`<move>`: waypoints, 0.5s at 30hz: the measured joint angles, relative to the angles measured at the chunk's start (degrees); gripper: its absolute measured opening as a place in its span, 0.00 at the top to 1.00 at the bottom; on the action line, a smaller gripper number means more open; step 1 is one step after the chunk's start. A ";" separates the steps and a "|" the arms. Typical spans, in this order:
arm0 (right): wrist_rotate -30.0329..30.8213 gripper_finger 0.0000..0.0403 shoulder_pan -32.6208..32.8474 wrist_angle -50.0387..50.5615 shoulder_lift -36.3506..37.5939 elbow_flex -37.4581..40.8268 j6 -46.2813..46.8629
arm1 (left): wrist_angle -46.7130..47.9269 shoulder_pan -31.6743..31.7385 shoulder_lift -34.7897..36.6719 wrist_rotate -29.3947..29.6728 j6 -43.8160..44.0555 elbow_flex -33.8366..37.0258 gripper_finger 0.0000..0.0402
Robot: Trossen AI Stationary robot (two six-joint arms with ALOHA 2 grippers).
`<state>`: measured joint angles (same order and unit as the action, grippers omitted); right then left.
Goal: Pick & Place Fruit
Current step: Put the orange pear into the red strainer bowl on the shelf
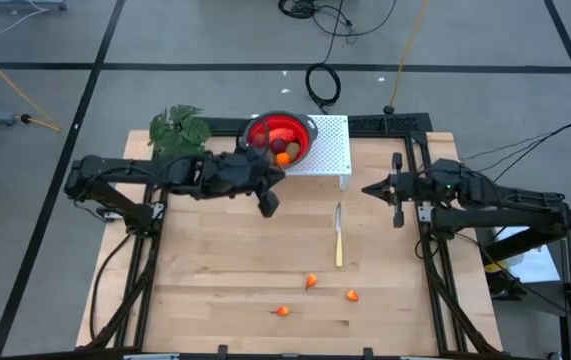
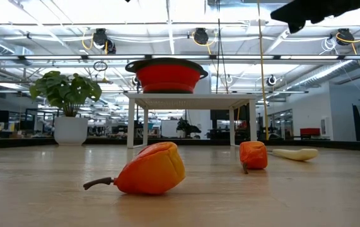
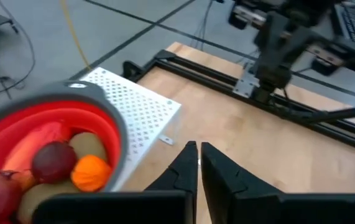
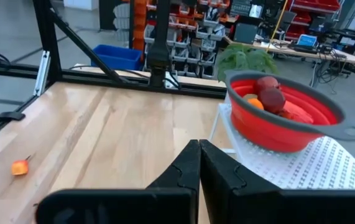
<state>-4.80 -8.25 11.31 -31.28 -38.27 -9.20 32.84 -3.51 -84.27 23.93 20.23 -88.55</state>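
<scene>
A red bowl [image 1: 280, 137] stands on a white perforated stand [image 1: 330, 150] at the table's far edge. It holds several fruits: dark-red ones [image 3: 53, 160], an orange one [image 3: 90, 172] and brownish ones [image 3: 87, 144]. Three small orange fruits lie near the table's near edge [image 1: 311, 281], [image 1: 352, 295], [image 1: 283, 311]; two of them show in the low view [image 2: 151, 169], [image 2: 253, 154]. My left gripper [image 1: 268, 200] hangs shut and empty just in front of the bowl [image 3: 198, 163]. My right gripper [image 1: 375, 188] is shut and empty to the right of the stand [image 4: 199, 160].
A slim knife [image 1: 339, 235] lies mid-table, pointing toward the stand. A leafy green plant [image 1: 178, 128] stands at the far left corner. Dark frame rails [image 1: 430, 250] run along both table sides. Bare wood lies between the knife and the left rail.
</scene>
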 joint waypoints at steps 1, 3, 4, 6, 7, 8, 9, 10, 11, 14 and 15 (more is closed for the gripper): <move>0.00 1.00 0.00 -0.05 0.94 0.68 0.39 | 0.00 -0.61 -0.01 0.01 0.12 0.00 0.97; -0.01 1.00 0.00 -0.04 2.69 1.87 1.09 | 0.06 -1.72 0.00 0.03 0.90 0.00 0.99; -0.02 1.00 0.00 -0.04 3.53 2.41 1.24 | 0.20 -2.32 0.00 0.05 1.05 0.00 0.99; -0.02 1.00 0.00 -0.04 5.26 3.45 1.60 | 0.46 -3.39 0.00 0.14 0.91 0.00 0.99; -0.02 1.00 0.00 -0.07 6.15 3.98 2.02 | 0.42 -3.85 -0.02 0.15 0.52 0.00 0.98; 0.00 1.00 0.00 -0.07 7.00 4.60 2.50 | 0.44 -4.33 -0.01 0.15 0.20 0.00 0.97; -0.02 1.00 0.00 -0.07 7.88 5.21 2.99 | 0.42 -4.73 -0.02 0.16 -0.09 0.00 0.96; -0.02 1.00 0.00 -0.07 8.73 5.79 3.67 | 0.42 -5.13 -0.02 0.16 -0.13 0.00 0.96; -0.01 1.00 0.00 -0.07 9.56 6.36 4.22 | 0.42 -5.51 -0.02 0.14 -0.11 0.00 0.96; -0.02 1.00 0.00 -0.04 12.05 8.25 5.53 | 0.44 -6.63 -0.02 -0.23 -0.17 0.00 0.96; -0.02 1.00 0.00 -0.02 12.88 8.90 5.57 | 0.50 -6.97 -0.02 -0.63 -0.25 0.00 0.97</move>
<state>-4.82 -8.25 11.29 -18.41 -29.37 -3.63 33.34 -10.48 -84.29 23.30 19.98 -88.55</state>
